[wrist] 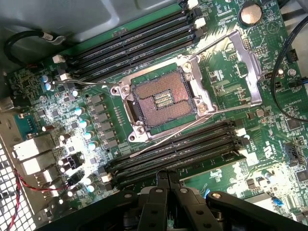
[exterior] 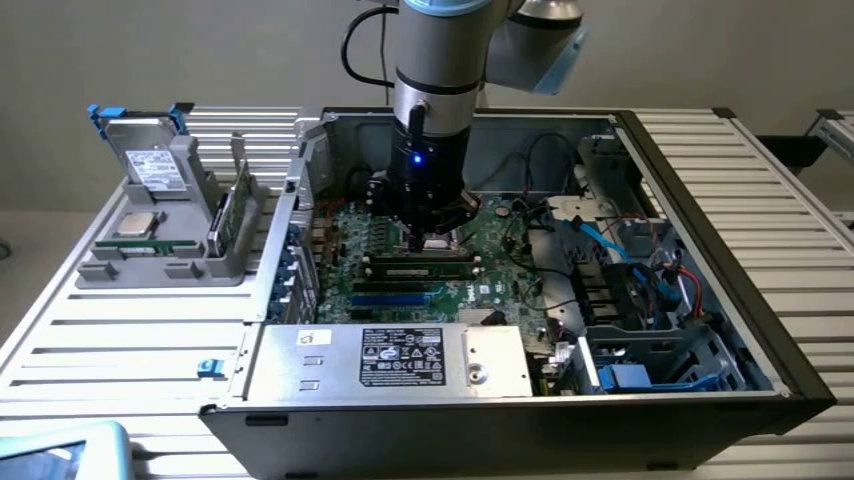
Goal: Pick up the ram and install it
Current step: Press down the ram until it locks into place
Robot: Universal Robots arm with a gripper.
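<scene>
Gripper (exterior: 430, 243) closed over the motherboard (wrist: 231, 72) inside the computer case (exterior: 694, 190), fingertips pressed together empty, ram (exterior: 424, 266) seated in a slot just beside the gripper tip.

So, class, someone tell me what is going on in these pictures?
A robot arm reaches down into an open black computer case, its hand shut and low over the green motherboard. The fingertips sit at the long black memory slots beside the empty square processor socket. A long narrow green ram stick lies along those slots beneath the hand.
</scene>
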